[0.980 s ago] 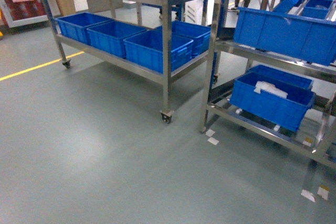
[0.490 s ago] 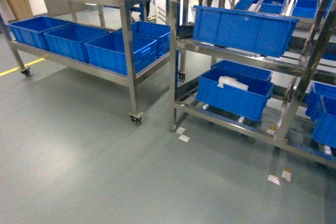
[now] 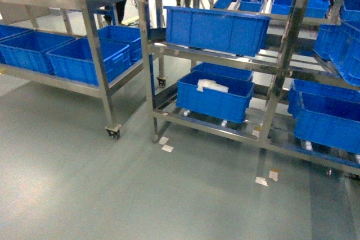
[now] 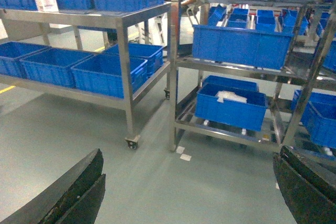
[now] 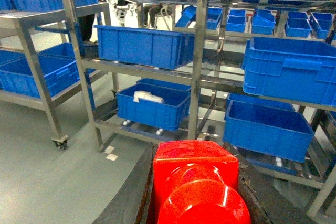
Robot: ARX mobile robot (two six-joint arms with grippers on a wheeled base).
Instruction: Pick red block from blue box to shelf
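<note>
Head view: the shelf [image 3: 270, 91] — a shiny steel rack with perforated uprights — fills the right half and carries bright blue crates [image 3: 216, 29] on several tiers; one lower crate [image 3: 214, 99] holds something white. A second steel rack on castors [image 3: 98, 68] stands just left of it, also loaded with blue crates. Right wrist view: right claw [image 5: 197, 192] clamped on the red block [image 5: 197, 182], stud toward the camera, in front of the shelf. Left wrist view: left claw [image 4: 189, 192] — dark fingers [image 4: 71, 192] spread wide apart, nothing between them.
</note>
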